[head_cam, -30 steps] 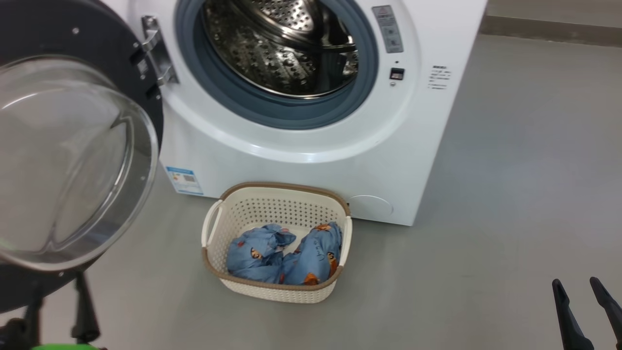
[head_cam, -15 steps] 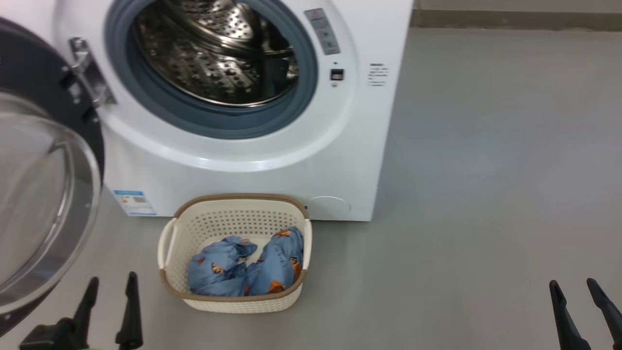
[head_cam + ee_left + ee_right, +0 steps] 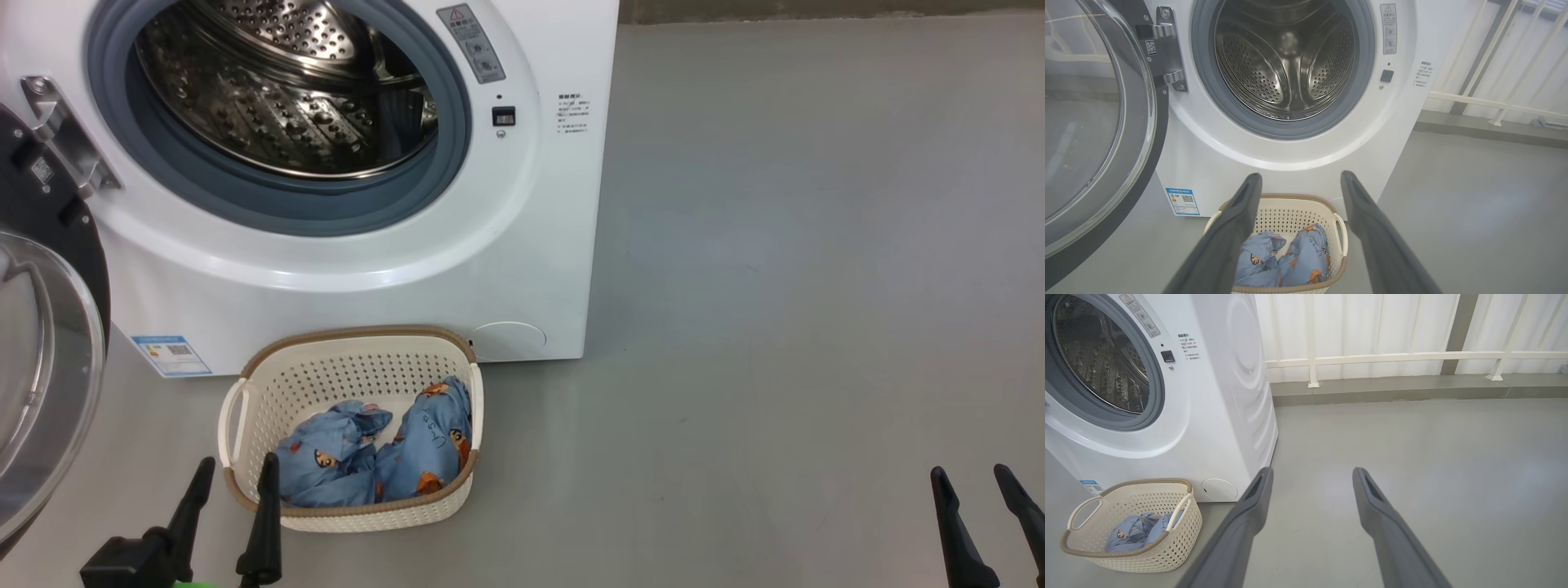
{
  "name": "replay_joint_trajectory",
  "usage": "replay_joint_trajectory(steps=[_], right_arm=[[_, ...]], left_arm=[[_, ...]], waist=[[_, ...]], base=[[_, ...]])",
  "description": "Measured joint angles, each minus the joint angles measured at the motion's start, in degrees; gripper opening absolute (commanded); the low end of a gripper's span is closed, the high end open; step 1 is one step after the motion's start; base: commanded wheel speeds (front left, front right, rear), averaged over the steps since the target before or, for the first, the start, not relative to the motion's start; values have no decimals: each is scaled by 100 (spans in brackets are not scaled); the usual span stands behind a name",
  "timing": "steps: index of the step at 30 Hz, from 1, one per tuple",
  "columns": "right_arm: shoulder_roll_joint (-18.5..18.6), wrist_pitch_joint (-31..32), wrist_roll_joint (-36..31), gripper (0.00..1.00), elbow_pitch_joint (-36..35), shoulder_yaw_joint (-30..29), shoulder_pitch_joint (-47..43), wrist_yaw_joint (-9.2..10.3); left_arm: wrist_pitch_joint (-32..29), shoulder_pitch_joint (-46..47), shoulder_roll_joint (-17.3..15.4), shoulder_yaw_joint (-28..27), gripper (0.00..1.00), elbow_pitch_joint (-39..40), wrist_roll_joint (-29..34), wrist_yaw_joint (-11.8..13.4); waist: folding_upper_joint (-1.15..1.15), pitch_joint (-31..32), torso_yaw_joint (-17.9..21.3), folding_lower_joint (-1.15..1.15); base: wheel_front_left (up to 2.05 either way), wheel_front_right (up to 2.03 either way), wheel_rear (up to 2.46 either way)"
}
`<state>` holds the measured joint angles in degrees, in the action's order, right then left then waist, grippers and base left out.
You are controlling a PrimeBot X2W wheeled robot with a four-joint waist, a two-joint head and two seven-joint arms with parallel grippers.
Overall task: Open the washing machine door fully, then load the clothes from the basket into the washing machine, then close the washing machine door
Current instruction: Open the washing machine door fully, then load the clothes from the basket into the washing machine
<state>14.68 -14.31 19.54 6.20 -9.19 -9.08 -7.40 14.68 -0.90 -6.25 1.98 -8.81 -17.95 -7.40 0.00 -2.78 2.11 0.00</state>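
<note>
Left gripper (image 3: pixel 236 467) wide open, holding nothing, held well above the floor, back from the basket (image 3: pixel 351 371); right gripper (image 3: pixel 969 474) equally spread, also empty, over bare floor (image 3: pixel 775 327) well to the right. Head view: one washing machine (image 3: pixel 547 245), its door (image 3: pixel 37 384) swung open at the left, black rim, clear bulging glass. Blue sticker (image 3: pixel 171 355) with QR code low on the front; grey strip (image 3: pixel 471 42) with red warning triangle beside the opening; print too small to read. One basket on the floor just before the machine, two light-blue clothes (image 3: pixel 371 461) with orange-brown figures inside. Left wrist view: perforated steel drum (image 3: pixel 1257 73), grey-blue gasket (image 3: pixel 1202 73), fingers (image 3: pixel 1229 237) framing the basket. Right wrist view: two handles (image 3: pixel 1177 512) on the basket, white railing (image 3: pixel 1392 356) behind.
</note>
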Motion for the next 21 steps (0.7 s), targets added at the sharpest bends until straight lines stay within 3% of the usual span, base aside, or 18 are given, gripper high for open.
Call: replay_joint_trajectory(steps=[13, 21], right_arm=[[-33, 0, 0, 100, -2, -46, 20, 0], [-32, 0, 0, 100, -3, -52, 125, 0]], left_arm=[[-1, 112, -16, 126, 100, -180, -354, 0], [-1, 215, -53, 183, 100, -188, -459, 0]], waist=[[0, -69, -46, 0], [0, -173, -62, 0]], base=[[1, -5, 4], [47, -132, 86]])
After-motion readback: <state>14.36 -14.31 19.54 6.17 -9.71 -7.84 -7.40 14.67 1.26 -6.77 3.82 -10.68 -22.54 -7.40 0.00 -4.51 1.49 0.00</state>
